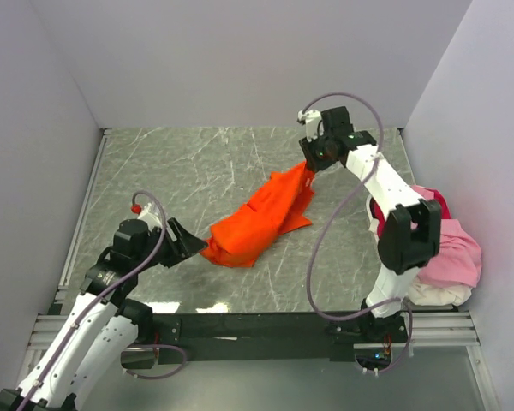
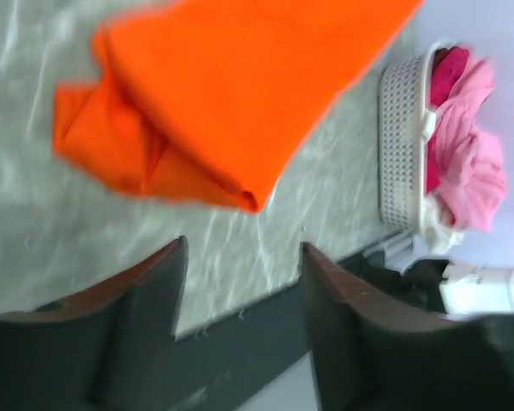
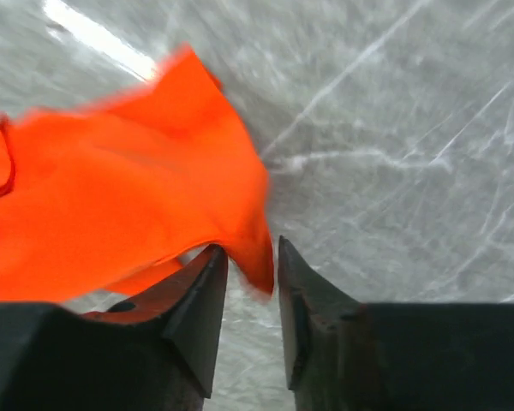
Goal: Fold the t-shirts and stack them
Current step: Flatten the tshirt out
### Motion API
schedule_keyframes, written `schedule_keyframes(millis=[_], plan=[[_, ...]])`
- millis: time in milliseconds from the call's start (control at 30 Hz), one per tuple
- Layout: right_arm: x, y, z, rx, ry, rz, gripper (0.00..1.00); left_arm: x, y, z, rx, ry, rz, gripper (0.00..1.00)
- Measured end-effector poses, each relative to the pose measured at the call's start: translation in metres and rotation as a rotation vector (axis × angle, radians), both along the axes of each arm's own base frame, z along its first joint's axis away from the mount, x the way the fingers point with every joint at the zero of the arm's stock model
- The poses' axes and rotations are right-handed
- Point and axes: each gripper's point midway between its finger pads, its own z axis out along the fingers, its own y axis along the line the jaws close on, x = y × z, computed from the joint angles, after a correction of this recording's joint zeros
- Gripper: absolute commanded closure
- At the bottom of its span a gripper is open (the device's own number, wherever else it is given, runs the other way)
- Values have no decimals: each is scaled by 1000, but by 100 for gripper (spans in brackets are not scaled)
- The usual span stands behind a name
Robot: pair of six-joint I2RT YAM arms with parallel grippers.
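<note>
Two grippers flank a crumpled bright orange fabric t-shirt (image 1: 257,224) lying mid-counter (image 1: 188,163), its long axis running near-left to far-right. We see the left gripper (image 1: 193,244) gaping just off its near end, the right gripper (image 1: 311,164) slightly parted around its far corner.

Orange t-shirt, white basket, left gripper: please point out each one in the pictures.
orange t-shirt (image 1: 257,221), top external view, middle of the cloth
white basket (image 2: 401,145), left wrist view, mesh wall
left gripper (image 2: 243,250), left wrist view, midway between fingertips
</note>
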Motion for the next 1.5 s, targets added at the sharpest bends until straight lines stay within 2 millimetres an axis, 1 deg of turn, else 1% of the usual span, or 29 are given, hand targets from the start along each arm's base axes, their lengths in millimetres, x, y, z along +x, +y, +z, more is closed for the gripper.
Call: schedule_keyframes(millis=[33, 67, 133, 200, 233, 300, 367, 400, 467, 533, 600, 700, 800, 867, 967, 1033, 1133, 1267, 1367, 1433, 1500], plan=[[3, -3, -15, -25, 30, -6, 56, -7, 0, -6, -5, 41, -2, 23], [5, -6, -27, -43, 52, -11, 55, -12, 1, -8, -10, 62, -3, 21], [5, -10, -54, -76, 109, -19, 52, -17, 3, -5, -14, 70, 4, 17], [-4, -16, -76, -106, 164, -22, 51, -17, 6, 3, -5, 47, 15, 17], [-11, -19, -84, -116, 191, -20, 51, -15, 7, 9, 2, 28, 14, 17], [-20, -22, -93, -129, 222, -12, 51, -7, 6, 18, 22, 1, 13, 18], [-27, -25, -98, -135, 237, -3, 51, 9, 2, 17, 48, -3, 5, 19], [-30, -26, -99, -136, 242, -1, 51, 16, 0, 14, 61, 3, -1, 21], [-39, -28, -100, -129, 255, 18, 51, 35, -6, 2, 94, 29, -15, 24], [-47, -26, -97, -106, 258, 53, 51, 54, -12, -16, 133, 68, -32, 26], [-58, -16, -92, -52, 265, 122, 51, 69, -17, -36, 168, 110, -47, 30], [-73, 3, -84, 32, 277, 240, 51, 85, -22, -59, 208, 154, -68, 34], [-83, 20, -80, 100, 284, 338, 51, 98, -24, -76, 251, 175, -85, 34], [-89, 27, -80, 131, 291, 384, 51, 104, -22, -83, 280, 177, -88, 33], [-97, 32, -83, 153, 303, 425, 51, 108, -21, -85, 300, 168, -94, 33], [-101, 33, -86, 163, 313, 440, 51, 112, -22, -81, 305, 151, -99, 33], [-105, 34, -87, 170, 320, 456, 50, 120, -24, -69, 317, 116, -112, 33], [-105, 36, -87, 177, 315, 471, 50, 133, -28, -49, 350, 55, -144, 31], [-109, 36, -91, 179, 317, 484, 51, 137, -26, -40, 387, 21, -173, 30], [-112, 36, -94, 181, 326, 491, 51, 138, -24, -39, 415, 12, -192, 30], [-114, 36, -96, 182, 325, 501, 51, 135, -22, -43, 443, 16, -212, 29]])
